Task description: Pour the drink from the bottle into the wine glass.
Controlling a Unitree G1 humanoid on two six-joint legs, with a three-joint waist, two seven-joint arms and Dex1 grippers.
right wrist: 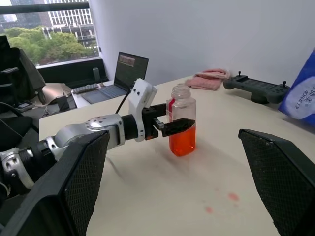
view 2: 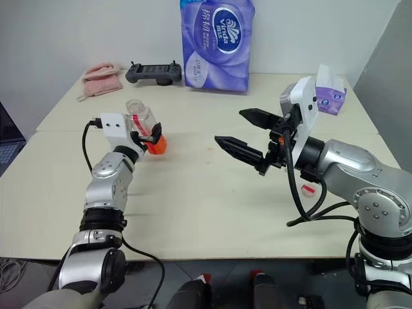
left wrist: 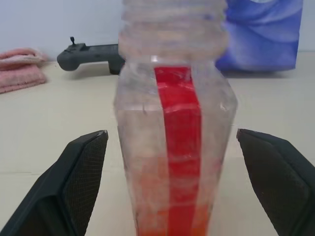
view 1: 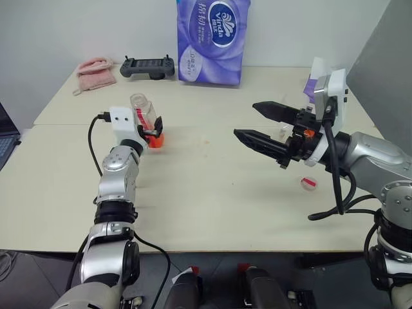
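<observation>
The bottle (view 1: 145, 116) stands upright on the table left of centre, with no cap on its threaded neck. The orange-red drink (right wrist: 182, 142) fills its lower part. My left gripper (view 1: 153, 129) is open around the bottle, one finger on each side, with a gap showing between each pad (left wrist: 81, 172) and the bottle's wall. My right gripper (view 1: 246, 120) hangs open above the table's right half, pointing toward the bottle and holding nothing. A red-and-white cap (view 1: 309, 183) lies on the table under my right arm. The wine glass is hidden or out of view.
At the table's back stand a purple tissue pack (view 1: 212, 38), a black controller (view 1: 148, 66) and a pink cloth (view 1: 96, 72). A small tissue box (view 2: 331, 93) sits at the back right. A laptop (right wrist: 130, 69) stands on another desk off to my left.
</observation>
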